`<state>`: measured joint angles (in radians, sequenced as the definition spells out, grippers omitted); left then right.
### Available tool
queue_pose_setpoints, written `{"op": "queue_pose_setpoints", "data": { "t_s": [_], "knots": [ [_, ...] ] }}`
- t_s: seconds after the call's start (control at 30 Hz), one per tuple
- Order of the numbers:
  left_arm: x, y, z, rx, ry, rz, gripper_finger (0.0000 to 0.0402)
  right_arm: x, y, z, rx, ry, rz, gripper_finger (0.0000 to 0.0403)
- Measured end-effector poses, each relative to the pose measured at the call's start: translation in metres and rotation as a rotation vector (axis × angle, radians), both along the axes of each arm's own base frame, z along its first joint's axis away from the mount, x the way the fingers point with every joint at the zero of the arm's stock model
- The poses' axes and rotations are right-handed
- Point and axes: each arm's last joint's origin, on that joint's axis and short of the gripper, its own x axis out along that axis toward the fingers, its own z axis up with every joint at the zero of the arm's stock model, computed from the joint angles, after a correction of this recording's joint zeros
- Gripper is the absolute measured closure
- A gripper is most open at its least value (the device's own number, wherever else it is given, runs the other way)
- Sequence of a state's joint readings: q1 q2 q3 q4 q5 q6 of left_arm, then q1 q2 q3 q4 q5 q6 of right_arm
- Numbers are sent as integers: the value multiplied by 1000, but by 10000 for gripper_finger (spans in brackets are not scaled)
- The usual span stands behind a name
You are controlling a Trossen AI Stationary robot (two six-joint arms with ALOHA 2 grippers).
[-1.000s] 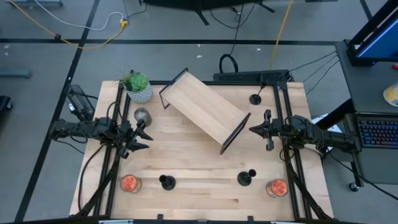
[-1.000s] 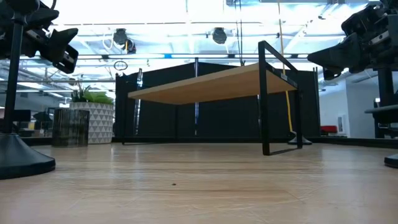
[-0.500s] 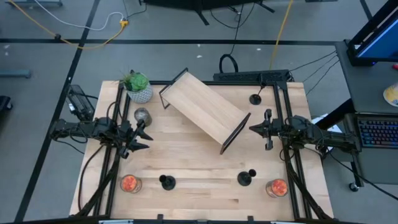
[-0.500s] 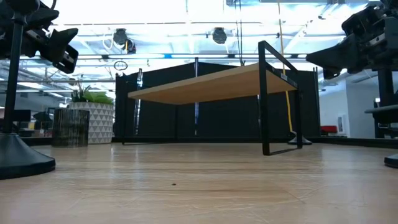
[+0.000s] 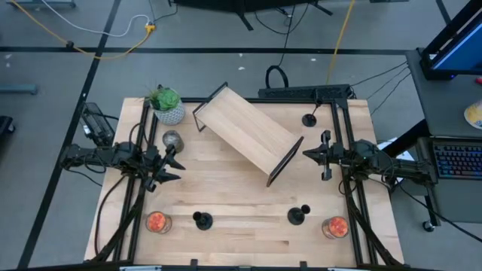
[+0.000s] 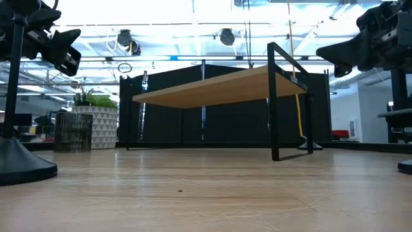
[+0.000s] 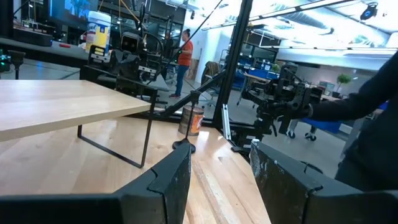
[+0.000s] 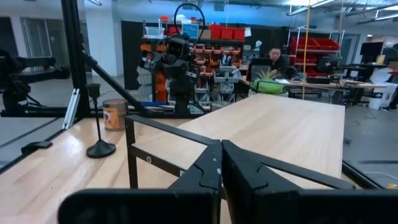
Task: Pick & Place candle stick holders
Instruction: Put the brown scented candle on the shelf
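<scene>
1. Nearest the front edge of the table stand two of the candle stick holders: one at about 7 o'clock from the table's middle, the other at about 5 o'clock, both upright on their round bases and well apart from each other
2. Outside each of them sits an orange-filled jar, one near the front left corner and one near the front right corner
3. My left tool hangs above the table at 9 o'clock, its fingers spread apart and holding nothing
4. My right tool hangs at 3 o'clock, its fingers pressed together on nothing, pointing at the wooden shelf
5. That shelf lies slantwise across the middle, on black wire legs
6. A small grey cup sits just beyond my left tool, and a potted plant stands at 11 o'clock
7. Farthest back, at 1 o'clock, the third candle stick holder stands upright near the rear right corner
</scene>
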<state>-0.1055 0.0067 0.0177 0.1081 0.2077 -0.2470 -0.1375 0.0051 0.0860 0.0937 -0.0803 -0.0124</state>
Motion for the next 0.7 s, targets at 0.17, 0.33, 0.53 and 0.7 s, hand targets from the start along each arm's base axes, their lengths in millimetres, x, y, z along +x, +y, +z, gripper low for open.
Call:
{"op": "queue_pose_setpoints", "data": {
  "t_s": [0.17, 0.33, 0.53, 0.7],
  "knots": [
    [0, 2, 3, -4, -32, 67, 229, 0, 0, 1, -2, -4, -3, 403],
    [-1, 7, 14, -110, -133, 220, 229, 0, 0, 2, -1, -9, -4, 403],
    [-6, 14, 27, -253, -267, 421, 229, 0, 0, 2, -1, -10, -5, 403],
    [-8, 18, 28, -357, -284, 531, 229, 0, 0, 2, -1, -10, -3, 403]
  ]
}}
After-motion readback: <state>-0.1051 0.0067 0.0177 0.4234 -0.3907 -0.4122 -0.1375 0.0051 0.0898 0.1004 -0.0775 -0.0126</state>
